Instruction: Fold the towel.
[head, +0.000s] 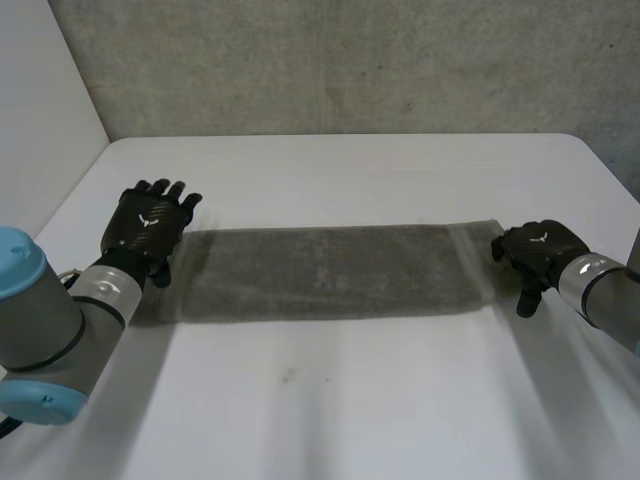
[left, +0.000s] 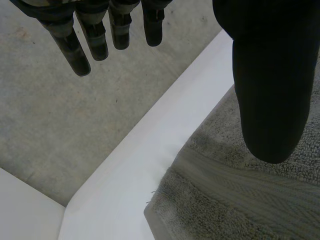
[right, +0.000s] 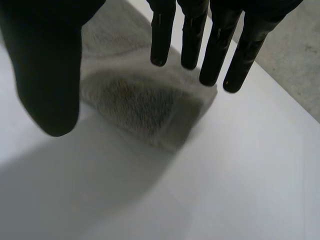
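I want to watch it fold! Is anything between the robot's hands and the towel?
Nothing visible. The left hand hangs open at one end of the towel, the right hand at the other.

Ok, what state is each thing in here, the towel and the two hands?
towel: spread flat on the table as one long strip, neither end gripped.
left hand: open, fingers straight, at the towel's end on its own side, holding nothing.
right hand: open, fingers straight, above a corner of the towel's other end, holding nothing.
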